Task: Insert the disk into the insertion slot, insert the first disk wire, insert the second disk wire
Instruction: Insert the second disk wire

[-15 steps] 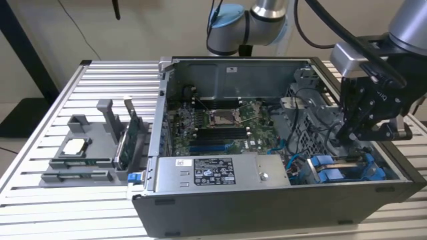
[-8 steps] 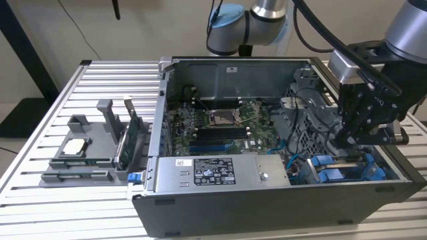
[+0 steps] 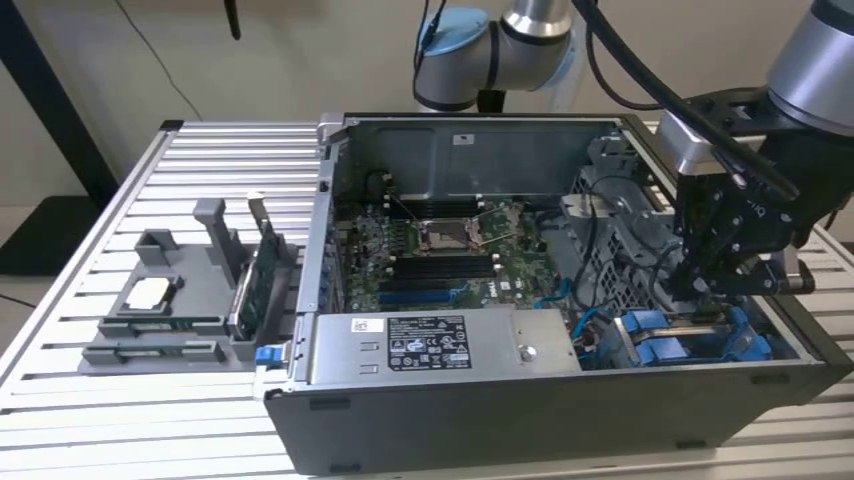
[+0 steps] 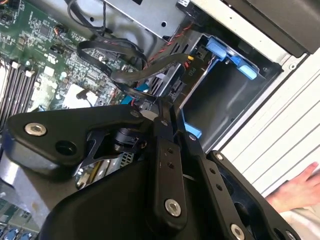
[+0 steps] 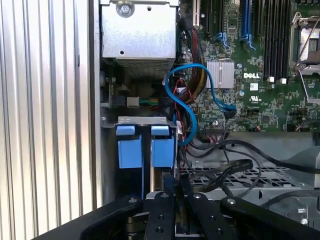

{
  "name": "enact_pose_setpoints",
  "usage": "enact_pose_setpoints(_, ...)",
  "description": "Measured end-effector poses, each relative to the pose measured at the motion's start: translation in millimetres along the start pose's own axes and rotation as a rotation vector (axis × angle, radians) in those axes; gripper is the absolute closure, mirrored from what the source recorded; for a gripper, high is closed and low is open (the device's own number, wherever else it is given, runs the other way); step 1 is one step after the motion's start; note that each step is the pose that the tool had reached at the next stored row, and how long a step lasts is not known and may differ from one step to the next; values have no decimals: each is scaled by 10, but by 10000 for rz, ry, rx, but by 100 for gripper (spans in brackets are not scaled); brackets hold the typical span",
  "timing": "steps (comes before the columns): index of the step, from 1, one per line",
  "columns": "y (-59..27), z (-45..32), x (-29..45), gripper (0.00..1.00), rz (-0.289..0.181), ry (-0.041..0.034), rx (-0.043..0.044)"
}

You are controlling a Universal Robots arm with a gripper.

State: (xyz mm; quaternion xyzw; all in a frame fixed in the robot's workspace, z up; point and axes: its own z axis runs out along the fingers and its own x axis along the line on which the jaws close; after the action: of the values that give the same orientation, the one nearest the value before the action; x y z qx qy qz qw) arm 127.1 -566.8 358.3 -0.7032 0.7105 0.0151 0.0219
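The hand point(image 3: 707, 290) hangs low in the open case point(image 3: 561, 420), over the slot point(image 3: 781, 330) at the exterior view's right. Its fingers point(image 5: 167, 197) are narrow, nearly together; what they pinch is hidden. The disk point(image 5: 162, 150) stands on edge in the slot, beside a second blue carrier point(image 5: 129, 150). The case also holds a motherboard point(image 3: 441, 255), a power supply point(image 3: 434, 345) and cables point(image 5: 190, 95). On the worktop point(image 3: 80, 400), a grey tray point(image 3: 167, 310) holds a green card point(image 3: 267, 265).

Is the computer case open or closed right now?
Open: the computer case has no side cover, leaving the motherboard and power supply box exposed.
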Motion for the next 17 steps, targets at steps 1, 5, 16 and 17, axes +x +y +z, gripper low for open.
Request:
enact_pose_setpoints(1,0,1,0,84,0,0,0)
enact_pose_setpoints(5,0,6,0,84,-1,1,0)
enact_pose_setpoints(16,-32,67,10,84,0,3,0)
enact_pose_setpoints(17,-40,74,10,84,-1,2,0)
